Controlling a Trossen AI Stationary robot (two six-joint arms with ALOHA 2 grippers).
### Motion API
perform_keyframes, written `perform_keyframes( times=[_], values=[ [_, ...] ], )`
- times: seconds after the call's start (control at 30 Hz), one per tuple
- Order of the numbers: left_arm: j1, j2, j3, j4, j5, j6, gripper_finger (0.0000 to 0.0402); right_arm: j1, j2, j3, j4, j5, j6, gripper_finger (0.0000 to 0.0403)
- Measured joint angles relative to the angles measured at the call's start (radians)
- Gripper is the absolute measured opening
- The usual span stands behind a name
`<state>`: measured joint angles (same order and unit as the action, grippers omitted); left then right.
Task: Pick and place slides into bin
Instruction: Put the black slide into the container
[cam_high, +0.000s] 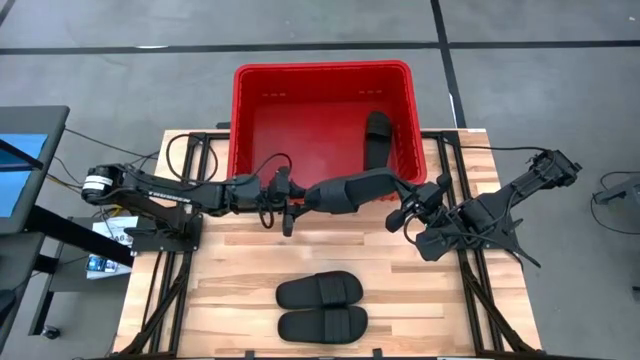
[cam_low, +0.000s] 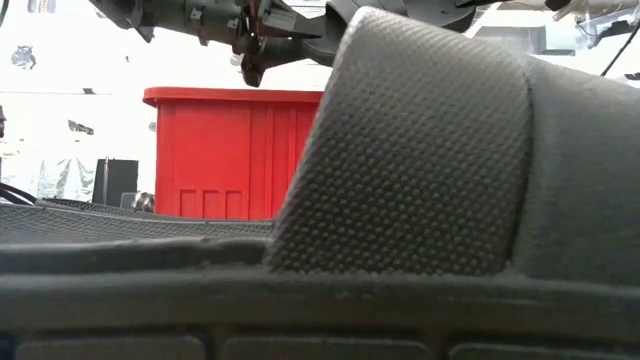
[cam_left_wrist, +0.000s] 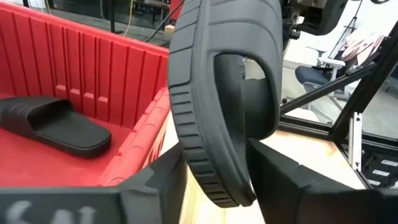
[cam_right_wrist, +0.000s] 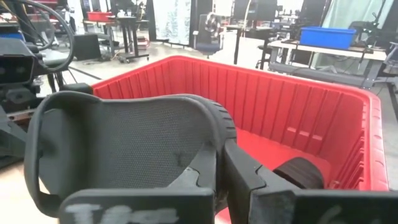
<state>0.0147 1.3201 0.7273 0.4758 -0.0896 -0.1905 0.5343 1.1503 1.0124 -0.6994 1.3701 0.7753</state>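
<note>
Both arms meet over the table just in front of the bin. The left gripper holds one end of a slide, its fingers set wide on either side of the sole's edge. The right gripper is clamped on the slide's other end, fingers pressed together at the heel. The held slide hangs in the air near the bin's front rim. A second slide lies inside the bin by its right wall. Two more slides lie side by side near the table's front edge
</note>
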Motion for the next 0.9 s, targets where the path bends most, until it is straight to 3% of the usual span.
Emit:
perform_keyframes(
  times=[0.23, 0.5, 0.9],
  values=[
    [0.001, 0.0, 0.0, 0.008, -0.013, 0.021, 0.0024, 0.0, 0.0, 0.0, -0.002, 0.005, -0.001, 0.0],
    [-0.003, -0.02, 0.0, 0.0, -0.048, 0.074, 0.0023, 0.0, 0.0, 0.0, -0.002, -0.001, -0.001, 0.0009],
    [-0.003, -0.132, -0.002, -0.093, -0.083, 0.107, 0.0021, 0.0, -0.001, 0.0, -0.002, -0.037, -0.077, 0.0108]
  ],
)
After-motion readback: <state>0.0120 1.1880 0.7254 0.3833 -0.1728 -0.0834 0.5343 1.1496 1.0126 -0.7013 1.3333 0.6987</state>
